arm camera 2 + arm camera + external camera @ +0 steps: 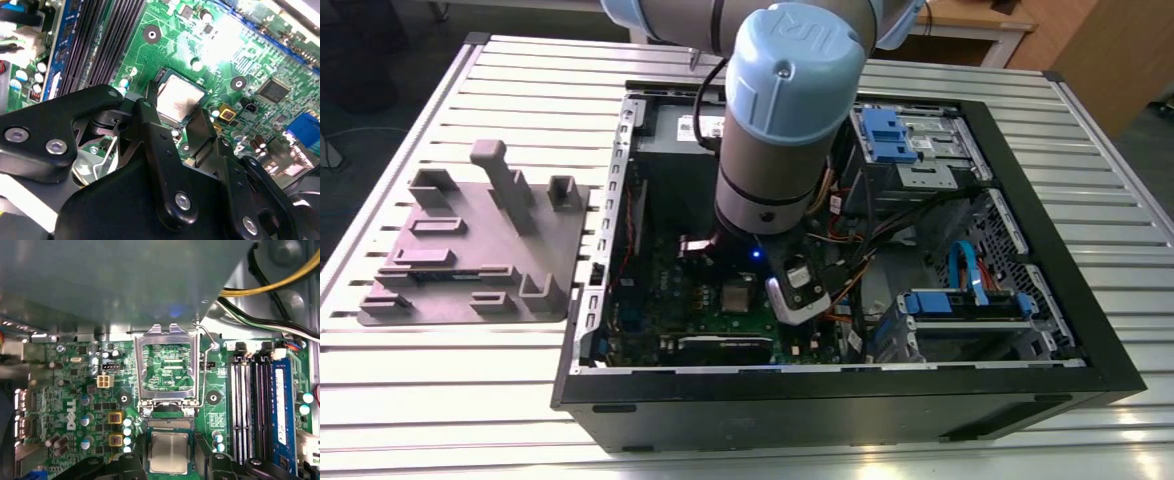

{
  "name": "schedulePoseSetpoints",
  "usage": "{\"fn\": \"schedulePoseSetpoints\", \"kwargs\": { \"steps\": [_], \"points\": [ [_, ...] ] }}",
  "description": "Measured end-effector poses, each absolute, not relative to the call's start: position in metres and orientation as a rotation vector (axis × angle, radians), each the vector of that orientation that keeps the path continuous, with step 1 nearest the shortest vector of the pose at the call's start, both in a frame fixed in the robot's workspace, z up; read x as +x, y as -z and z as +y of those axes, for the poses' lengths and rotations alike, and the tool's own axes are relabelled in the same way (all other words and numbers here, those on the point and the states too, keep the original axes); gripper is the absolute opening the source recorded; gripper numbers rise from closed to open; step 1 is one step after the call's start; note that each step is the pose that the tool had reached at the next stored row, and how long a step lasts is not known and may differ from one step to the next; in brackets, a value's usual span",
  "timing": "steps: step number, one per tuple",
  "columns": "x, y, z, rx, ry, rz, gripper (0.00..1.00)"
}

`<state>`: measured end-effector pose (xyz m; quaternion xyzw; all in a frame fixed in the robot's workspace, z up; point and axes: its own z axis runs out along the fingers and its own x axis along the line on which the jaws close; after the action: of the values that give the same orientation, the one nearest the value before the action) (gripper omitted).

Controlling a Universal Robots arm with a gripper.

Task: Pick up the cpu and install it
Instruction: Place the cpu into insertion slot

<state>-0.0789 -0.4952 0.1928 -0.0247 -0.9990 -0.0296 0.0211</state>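
Table: slatted metal, under everything
Case: black, open, lying flat
Tray: grey, posts upright, at 9 o'clock from case
Board: green, at 7 o'clock inside case
Bays: blue, at 1 and 4 o'clock inside case
Frame: flipped open, near slots

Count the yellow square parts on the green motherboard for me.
2, both in the first wrist view on the motherboard: one yellow square nearer the open socket frame, the other nearer the cpu. Others may be hidden.
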Motion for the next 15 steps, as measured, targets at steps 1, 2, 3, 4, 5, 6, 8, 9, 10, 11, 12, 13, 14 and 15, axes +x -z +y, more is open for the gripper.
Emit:
{"fn": "schedulePoseSetpoints", "kwargs": {
  "steps": [1, 2, 3, 4, 5, 6, 8, 9, 10, 11, 12, 13, 14, 15],
  "points": [
    [-0.0790, -0.1924, -0.4952, -0.097, 0.092, -3.097, 0.50],
    [-0.0790, -0.1918, -0.4952, -0.110, 0.093, -3.097, 0.50],
    [-0.0790, -0.1912, -0.4953, -0.114, 0.093, -3.097, 0.50],
    [-0.0791, -0.1903, -0.4955, -0.115, 0.093, -3.097, 0.50],
    [-0.0792, -0.1896, -0.4959, -0.116, 0.092, -3.096, 0.49],
    [-0.0792, -0.1895, -0.4961, -0.116, 0.092, -3.096, 0.49],
    [-0.0790, -0.1898, -0.4961, -0.116, 0.094, -3.097, 0.45],
    [-0.0790, -0.1905, -0.4960, -0.116, 0.095, -3.097, 0.45],
    [-0.0790, -0.1919, -0.4960, -0.116, 0.095, -3.097, 0.45],
    [-0.0790, -0.1937, -0.4961, -0.116, 0.094, -3.097, 0.45],
    [-0.0790, -0.1952, -0.4961, -0.116, 0.094, -3.097, 0.45],
    [-0.0790, -0.1952, -0.4961, -0.116, 0.094, -3.097, 0.45],
    [-0.0790, -0.1952, -0.4961, -0.116, 0.094, -3.097, 0.45],
    [-0.0790, -0.1952, -0.4961, -0.116, 0.094, -3.097, 0.45]
  ]
}}
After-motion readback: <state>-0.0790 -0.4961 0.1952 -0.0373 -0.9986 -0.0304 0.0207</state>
